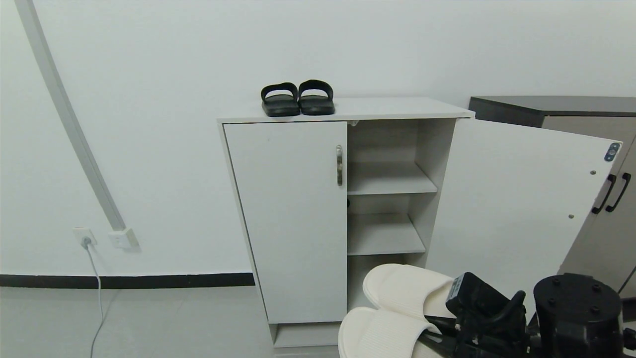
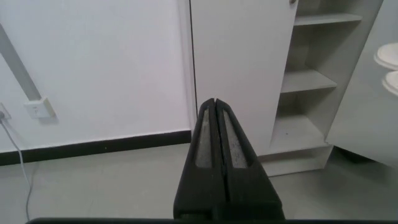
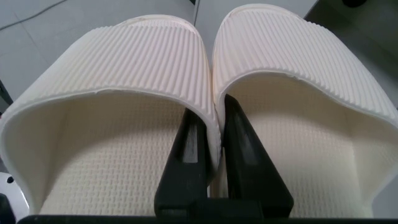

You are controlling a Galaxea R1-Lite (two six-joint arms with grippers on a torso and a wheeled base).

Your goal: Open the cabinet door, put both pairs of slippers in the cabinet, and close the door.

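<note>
— What does the right pincer (image 3: pixel 212 124) hold?
— It is clamped on the inner edges of the cream slippers (image 1: pixel 397 293), low beside the open door (image 1: pixel 512 209).
— And the left pincer (image 2: pixel 214 109)?
— Pressed together, facing the shut door (image 1: pixel 293 219). The black slippers (image 1: pixel 298 99) sit atop the cabinet (image 1: pixel 397 107).

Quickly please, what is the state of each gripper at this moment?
Left gripper: closed, holding nothing.
Right gripper: closed on the cream slippers, pinching their inner sides together.

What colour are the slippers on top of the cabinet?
Black; the slippers show best in the head view.
</note>
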